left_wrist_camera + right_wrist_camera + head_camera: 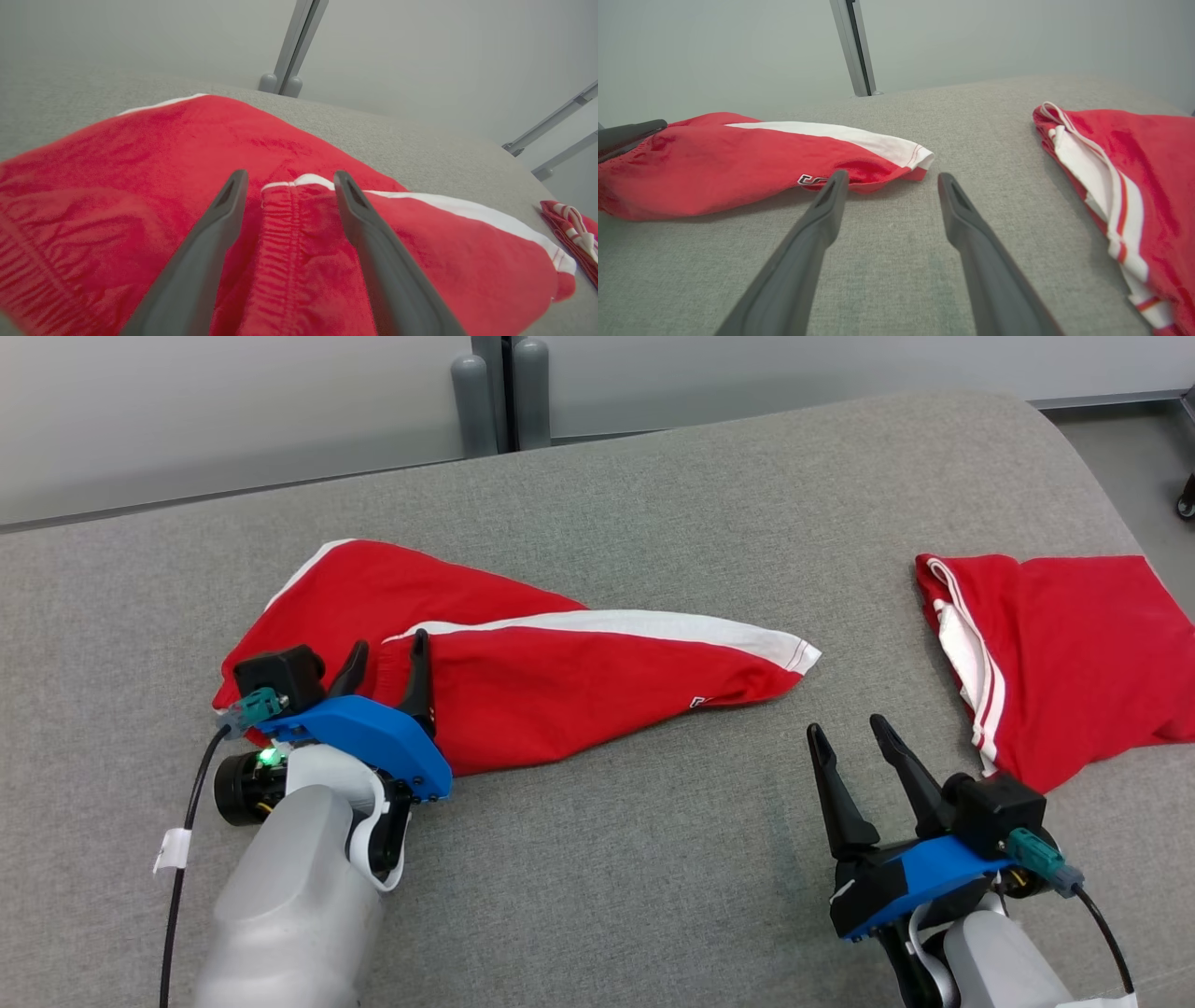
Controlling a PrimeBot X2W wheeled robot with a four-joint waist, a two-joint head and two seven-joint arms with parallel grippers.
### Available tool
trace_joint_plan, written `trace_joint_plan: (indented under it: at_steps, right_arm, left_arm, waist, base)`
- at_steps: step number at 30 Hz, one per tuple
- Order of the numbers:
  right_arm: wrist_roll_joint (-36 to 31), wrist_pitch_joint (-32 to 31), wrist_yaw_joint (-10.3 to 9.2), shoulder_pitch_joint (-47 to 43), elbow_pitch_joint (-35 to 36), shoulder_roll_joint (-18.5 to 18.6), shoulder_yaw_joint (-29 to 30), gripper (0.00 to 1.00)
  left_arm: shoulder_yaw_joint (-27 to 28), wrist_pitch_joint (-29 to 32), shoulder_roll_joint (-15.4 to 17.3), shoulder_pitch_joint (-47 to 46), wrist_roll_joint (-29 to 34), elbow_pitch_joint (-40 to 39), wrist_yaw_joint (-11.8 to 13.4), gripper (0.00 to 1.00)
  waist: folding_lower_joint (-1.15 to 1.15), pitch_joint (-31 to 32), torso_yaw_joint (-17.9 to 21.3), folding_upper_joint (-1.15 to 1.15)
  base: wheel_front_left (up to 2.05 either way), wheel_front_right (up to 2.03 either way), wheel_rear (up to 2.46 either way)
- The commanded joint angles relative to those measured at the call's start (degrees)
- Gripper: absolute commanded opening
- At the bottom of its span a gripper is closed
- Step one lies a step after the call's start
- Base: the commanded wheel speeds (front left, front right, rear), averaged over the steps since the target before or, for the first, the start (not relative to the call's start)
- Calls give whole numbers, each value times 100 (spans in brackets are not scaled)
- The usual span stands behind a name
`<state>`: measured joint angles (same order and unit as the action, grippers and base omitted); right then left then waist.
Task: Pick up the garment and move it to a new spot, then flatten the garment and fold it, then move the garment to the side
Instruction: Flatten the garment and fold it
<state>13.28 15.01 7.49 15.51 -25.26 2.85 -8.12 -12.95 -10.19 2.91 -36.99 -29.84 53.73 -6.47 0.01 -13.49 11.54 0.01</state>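
Note:
A red garment (523, 677) with a white side stripe lies loosely folded on the grey padded surface (607, 859), left of centre. My left gripper (387, 658) is open, low over the garment's gathered left end, its fingers (219, 219) straddling a ridge of red cloth (289, 242) without pinching it. My right gripper (850, 733) is open over bare surface, just short of the garment's pointed right end (901, 161). Nothing sits between its fingers (822, 219).
A second red garment (1064, 653) with white stripes lies folded at the right edge of the surface, also in the right wrist view (1125, 186). Grey posts (504, 392) stand behind the far edge. Floor shows past the rounded right corner (1148, 476).

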Motion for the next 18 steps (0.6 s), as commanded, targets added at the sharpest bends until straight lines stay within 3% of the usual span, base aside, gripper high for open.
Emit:
trace_joint_plan:
  at_steps: [1,9,10,11,12,13,14,18]
  right_arm:
    - [35,24,1,94,16,13,10,100]
    - [16,24,1,148,4,14,13,100]
    - [21,24,1,150,3,13,5,100]
    - [26,24,1,143,8,14,6,100]
    - [34,23,1,137,10,12,-8,100]
    - [38,24,1,131,11,14,-10,100]
    - [46,24,1,121,11,13,-3,100]
    - [34,24,1,36,-25,14,24,100]
  left_arm:
    - [-49,37,-1,-128,-53,116,-35,100]
    - [-562,-14,-1,-318,-476,589,-93,100]
    - [-660,-42,-1,-311,-492,597,-101,95]
    - [-760,-73,-1,-291,-548,605,-106,63]
    - [-837,-103,-1,-264,-597,608,-110,42]
    - [-941,-142,-1,-244,-627,585,-114,9]
    - [-1045,-178,-1,-216,-649,567,-117,0]
    - [-1407,-347,-1,-46,-852,383,-117,0]
  waist:
    - [-1,-17,1,-1]
    - [-1,-38,-71,-1]
    - [-1,-33,-88,-1]
    - [-1,-26,-111,-1]
    - [-1,-19,-129,-1]
    - [-1,-7,-152,-1]
    - [-1,10,-182,-1]
    - [-1,128,-318,-1]
  base:
    - [0,0,0]
    - [0,0,0]
    - [0,0,0]
    - [0,0,0]
    - [0,0,0]
    - [0,0,0]
    - [0,0,0]
    - [0,0,0]
